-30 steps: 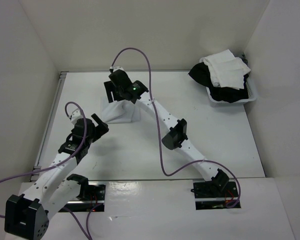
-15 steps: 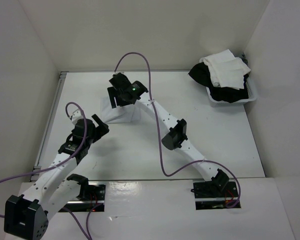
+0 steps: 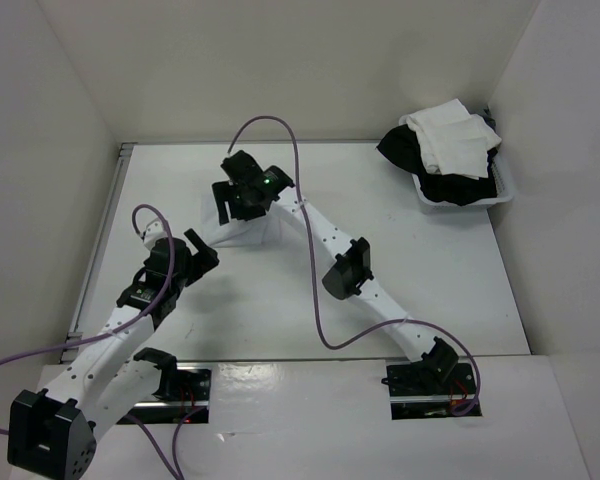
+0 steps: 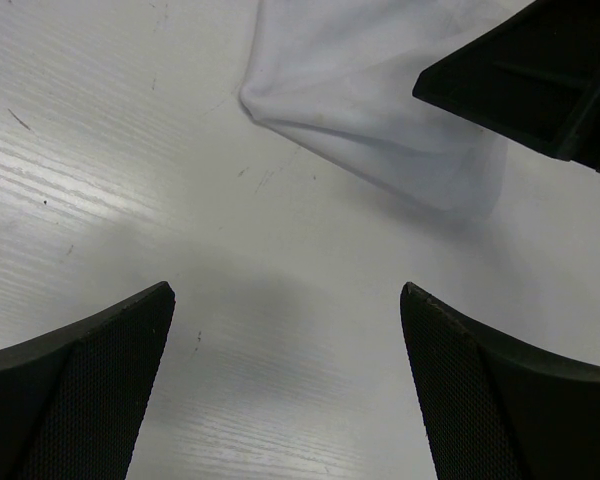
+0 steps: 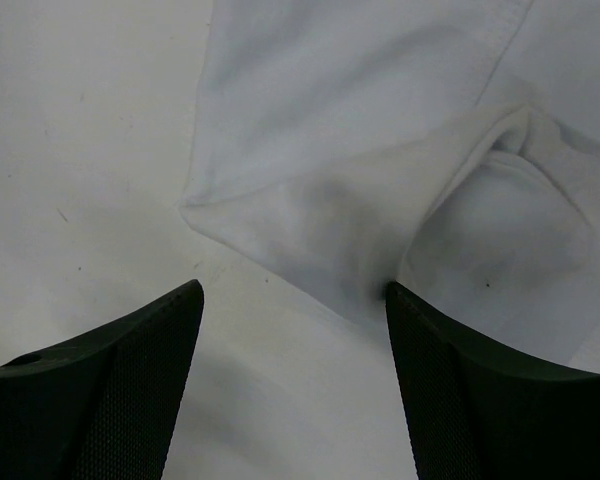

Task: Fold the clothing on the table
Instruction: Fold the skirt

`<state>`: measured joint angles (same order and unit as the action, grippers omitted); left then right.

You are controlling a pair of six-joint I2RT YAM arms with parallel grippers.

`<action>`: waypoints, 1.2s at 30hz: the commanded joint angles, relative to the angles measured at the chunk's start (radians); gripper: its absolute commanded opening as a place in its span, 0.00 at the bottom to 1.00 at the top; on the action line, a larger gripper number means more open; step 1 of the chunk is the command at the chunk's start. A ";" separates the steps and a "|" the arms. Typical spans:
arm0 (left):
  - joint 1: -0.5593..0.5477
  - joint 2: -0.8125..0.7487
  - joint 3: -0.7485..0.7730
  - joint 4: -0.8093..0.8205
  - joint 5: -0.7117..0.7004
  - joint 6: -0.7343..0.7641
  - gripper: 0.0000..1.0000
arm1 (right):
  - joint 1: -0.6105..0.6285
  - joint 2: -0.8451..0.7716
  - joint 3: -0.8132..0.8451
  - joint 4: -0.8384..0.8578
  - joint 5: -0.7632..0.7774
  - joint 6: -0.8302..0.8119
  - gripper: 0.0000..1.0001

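Clothing (image 3: 248, 228) lies on the bench (image 3: 430, 270), left of centre, towards the far side. It is well apart from the bin (image 3: 507, 190) of other garments (image 3: 445, 150) at the far right. In the right wrist view it is not flat: one layer laps over another, with a puckered pocket on the right.

Right gripper (image 5: 292, 290) hangs directly over the clothing with jaws apart and nothing held. A pointed cloth corner sits just ahead of the gap, and the right-hand finger (image 5: 480, 400) is at the edge of the pucker. I cannot tell whether it touches.

Left gripper (image 4: 285, 290) is released too, spread wide over bare bench. The clothing's near corner is just ahead of it, no contact.

Step, as I judge it: lining up a grasp for a fold — nothing picked up yet, and the fold itself is not done.

Next move probably needs the right gripper to drop onto that corner and pinch low against the bench. The fabric is thin, so a shallow close could miss it or catch only one layer. The left gripper likely has to advance to the near corner so both lift together — otherwise the cloth will drag and bunch.
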<state>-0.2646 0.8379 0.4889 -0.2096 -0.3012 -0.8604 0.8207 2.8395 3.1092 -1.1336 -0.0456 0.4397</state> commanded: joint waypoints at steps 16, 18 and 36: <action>-0.002 0.003 0.063 -0.007 0.004 0.021 1.00 | 0.106 -0.342 -0.151 -0.170 0.423 0.031 0.81; -0.002 0.003 0.063 -0.007 0.004 0.030 1.00 | 0.106 -0.382 -0.181 -0.170 0.423 0.042 0.81; -0.032 0.035 0.071 0.020 -0.022 0.017 1.00 | -0.043 -1.494 -1.804 0.591 0.323 0.108 0.84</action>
<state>-0.2882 0.8719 0.5175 -0.1905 -0.2985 -0.8623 0.8066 1.3666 1.4899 -0.8555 0.3737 0.5064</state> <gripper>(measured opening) 0.995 0.840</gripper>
